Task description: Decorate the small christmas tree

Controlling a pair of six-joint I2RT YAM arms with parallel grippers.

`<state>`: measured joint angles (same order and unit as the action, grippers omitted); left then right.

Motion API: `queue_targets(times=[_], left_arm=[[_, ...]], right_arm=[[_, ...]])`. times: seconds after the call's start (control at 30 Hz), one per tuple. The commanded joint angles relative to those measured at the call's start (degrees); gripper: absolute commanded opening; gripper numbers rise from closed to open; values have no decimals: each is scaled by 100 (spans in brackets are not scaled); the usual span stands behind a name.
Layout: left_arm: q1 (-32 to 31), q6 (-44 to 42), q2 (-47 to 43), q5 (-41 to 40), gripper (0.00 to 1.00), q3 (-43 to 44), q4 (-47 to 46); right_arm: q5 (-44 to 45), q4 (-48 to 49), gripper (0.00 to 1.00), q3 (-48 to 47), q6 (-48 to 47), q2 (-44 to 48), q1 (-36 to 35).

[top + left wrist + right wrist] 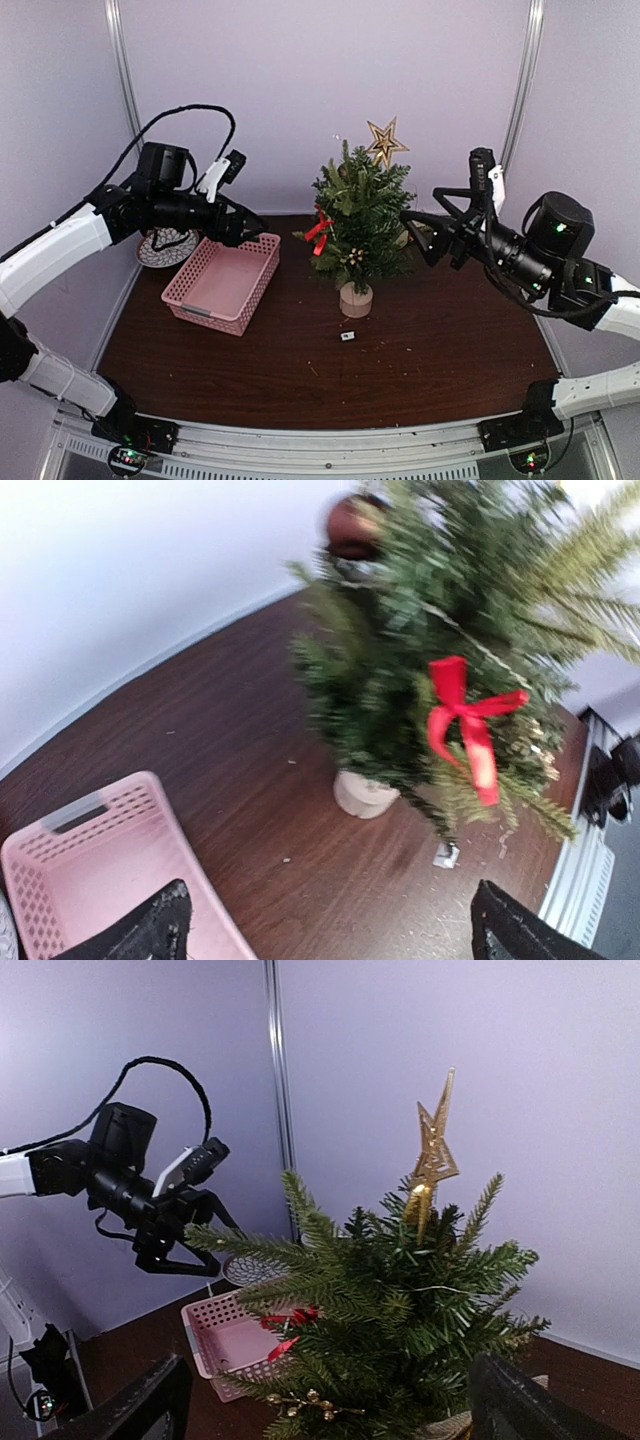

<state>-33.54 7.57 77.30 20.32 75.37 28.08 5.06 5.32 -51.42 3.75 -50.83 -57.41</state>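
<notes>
The small christmas tree [360,225] stands mid-table on a pale wooden stump [355,299]. It carries a gold star [385,142] on top, a red bow [320,230] on its left side and a gold berry sprig [352,257]. The left wrist view shows the tree [440,650], the bow [465,725] and a dark red bauble [350,528]. The right wrist view shows the tree [400,1320] and star [432,1150]. My left gripper [238,228] is open and empty above the pink basket [222,282]. My right gripper [425,235] is open and empty just right of the tree.
A white patterned plate [165,247] lies behind the basket at the far left. A small silver scrap [347,336] lies on the dark wood table in front of the stump, also in the left wrist view [446,856]. Purple walls enclose the table.
</notes>
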Motion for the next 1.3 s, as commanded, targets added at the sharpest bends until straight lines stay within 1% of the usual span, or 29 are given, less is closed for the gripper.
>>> queue_targets(times=[0.0,0.13,0.23,0.37,0.43,0.5,0.63,0.77,0.83,0.93,1.07,1.27], left_arm=[[588,737,-357,-141,98,-271,-452],[1177,1307,-399,-234,98,-408,-279],[1412,1572,-311,-449,98,-435,-95],[1447,1647,-71,-889,98,-412,218],[1447,1748,25,-958,98,-484,240],[1438,1847,58,-1009,97,-596,253],[1303,1950,-51,-1372,98,-983,260],[912,1930,-69,-1839,97,-1313,220],[617,1906,19,-2216,98,-1405,226],[344,1948,205,-2357,97,-1501,162],[218,2068,262,-2427,98,-1679,-91],[216,2187,136,-2521,98,-1807,-383]], right_arm=[[197,-833,99,-233,-11,351,453],[-83,-1449,100,-231,151,653,1197],[-238,-1850,99,-228,219,856,1765],[-560,-2489,100,-281,371,854,2605],[-998,-2682,100,-254,534,767,3069],[-1545,-2716,100,-107,758,697,3510],[-2106,-2600,100,357,1098,566,4144],[-2412,-2368,100,911,1248,502,4428],[-2468,-2132,99,1217,1286,548,4461],[-2536,-1880,100,1587,1398,565,4478],[-2607,-1676,99,1901,1471,558,4484],[-2611,-1652,100,1932,1414,608,4484]])
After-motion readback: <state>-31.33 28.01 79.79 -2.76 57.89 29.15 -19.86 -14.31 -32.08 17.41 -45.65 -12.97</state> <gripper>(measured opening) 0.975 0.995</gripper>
